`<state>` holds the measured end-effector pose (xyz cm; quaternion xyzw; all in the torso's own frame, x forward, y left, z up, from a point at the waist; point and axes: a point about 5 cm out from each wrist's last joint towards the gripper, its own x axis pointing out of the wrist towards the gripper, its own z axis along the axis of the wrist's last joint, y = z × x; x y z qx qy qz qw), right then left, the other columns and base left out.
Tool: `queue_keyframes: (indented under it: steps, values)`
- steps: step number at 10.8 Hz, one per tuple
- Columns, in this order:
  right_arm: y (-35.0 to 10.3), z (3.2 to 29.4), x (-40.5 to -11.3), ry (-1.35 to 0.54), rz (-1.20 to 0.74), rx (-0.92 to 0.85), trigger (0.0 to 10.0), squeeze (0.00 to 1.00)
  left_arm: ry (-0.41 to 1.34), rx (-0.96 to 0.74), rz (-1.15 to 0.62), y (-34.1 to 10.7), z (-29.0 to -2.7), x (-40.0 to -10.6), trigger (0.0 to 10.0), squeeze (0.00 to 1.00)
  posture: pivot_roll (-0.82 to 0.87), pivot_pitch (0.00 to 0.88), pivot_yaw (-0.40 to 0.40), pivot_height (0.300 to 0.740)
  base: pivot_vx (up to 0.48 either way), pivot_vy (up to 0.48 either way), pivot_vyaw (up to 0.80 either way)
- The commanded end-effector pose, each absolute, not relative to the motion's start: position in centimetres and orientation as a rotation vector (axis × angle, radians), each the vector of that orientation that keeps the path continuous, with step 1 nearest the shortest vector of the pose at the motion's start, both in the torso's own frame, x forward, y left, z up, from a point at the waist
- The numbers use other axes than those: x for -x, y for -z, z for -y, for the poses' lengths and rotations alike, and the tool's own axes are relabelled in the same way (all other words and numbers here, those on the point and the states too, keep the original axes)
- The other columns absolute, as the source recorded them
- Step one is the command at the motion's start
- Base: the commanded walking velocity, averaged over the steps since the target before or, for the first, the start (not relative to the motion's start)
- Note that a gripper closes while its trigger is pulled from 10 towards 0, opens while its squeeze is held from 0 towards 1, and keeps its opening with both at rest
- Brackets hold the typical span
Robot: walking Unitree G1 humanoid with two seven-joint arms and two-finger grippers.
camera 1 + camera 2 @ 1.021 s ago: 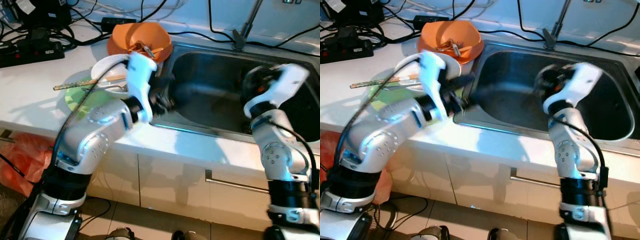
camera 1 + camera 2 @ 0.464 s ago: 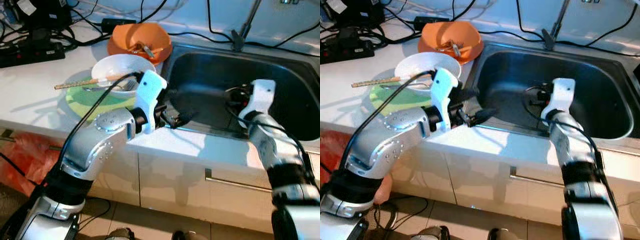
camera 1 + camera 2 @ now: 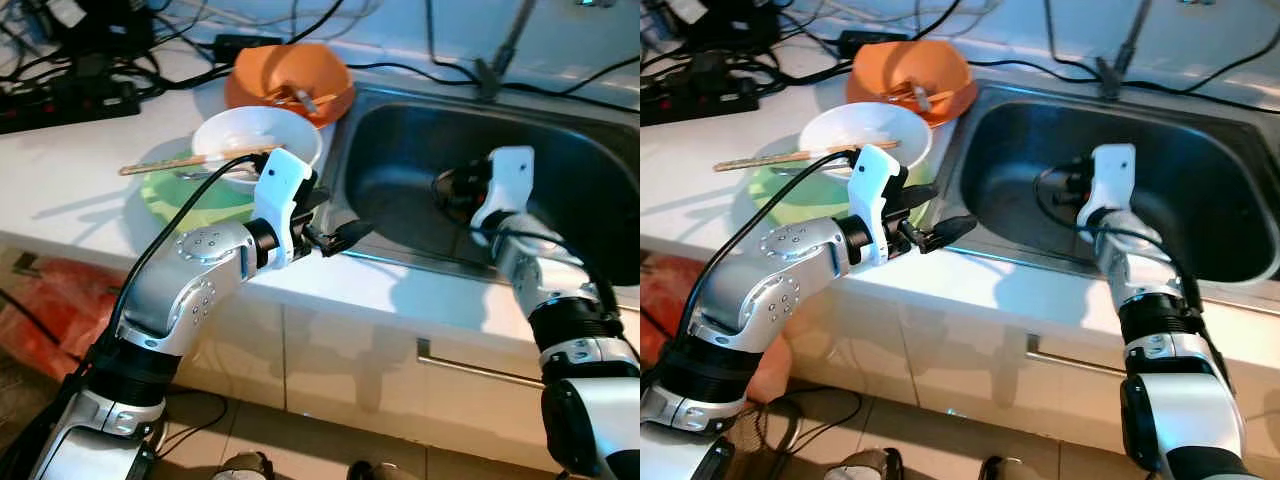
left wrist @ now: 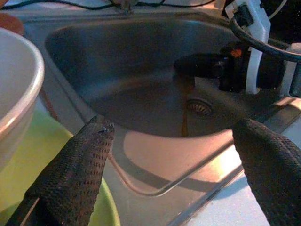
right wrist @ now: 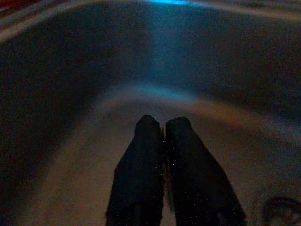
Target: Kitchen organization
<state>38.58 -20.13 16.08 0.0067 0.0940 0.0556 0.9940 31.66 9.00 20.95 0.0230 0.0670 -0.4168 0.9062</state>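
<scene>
White counter [image 3: 80, 190] runs along a steel sink basin [image 3: 420, 180], with a white round bowl [image 3: 255, 140] crossed by wooden chopsticks [image 3: 170, 163] resting on a green plate [image 3: 190, 205], just beside an orange bowl [image 3: 290, 85]. My left hand [image 3: 335, 235] hovers spread wide over the sink's near rim (holding nothing). My right hand [image 5: 164, 141] reaches down inside the basin, fingers pressed together.

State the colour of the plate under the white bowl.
Light green plate, clearest in the left eye view.

A round white bowl [image 3: 255, 145] hides much of the flat lime-green plate [image 3: 190, 200] beneath it, while small utensils inside the orange bowl [image 3: 290, 85] remain too small to identify, cables running behind that bowl.
</scene>
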Motion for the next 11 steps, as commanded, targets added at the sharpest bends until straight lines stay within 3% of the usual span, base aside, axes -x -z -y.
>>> queue_keyframes:
  steps: [1, 6, 10, 11]
  values:
    - [-16.5, 20.2, -38.8, -0.116, -0.173, -0.006, 10.0, 1.00, 0.875, -0.054, -0.132, -21.0, -8.7, -31.6, 10.0, 1.00, 0.10, 0.153, -0.031, 0.740, 0.000, 0.000, 0.00]
    - [-16.4, 20.0, -39.0, -0.123, -0.161, -0.040, 10.0, 1.00, 0.854, -0.099, -0.116, -21.4, -9.2, -31.7, 10.0, 1.00, 0.11, 0.153, -0.029, 0.740, 0.000, 0.000, 0.00]
    - [-17.3, 20.4, -38.7, -0.095, -0.091, -0.057, 10.0, 1.00, 0.690, -0.134, -0.052, -21.8, -11.0, -32.1, 10.0, 1.00, 0.11, 0.146, -0.032, 0.740, 0.000, 0.000, 0.00]
    - [-17.4, 20.0, -38.4, -0.112, -0.076, -0.082, 10.0, 1.00, 0.651, -0.248, -0.023, -22.3, -11.7, -32.0, 10.0, 1.00, 0.11, 0.145, -0.039, 0.740, 0.000, 0.000, 0.00]
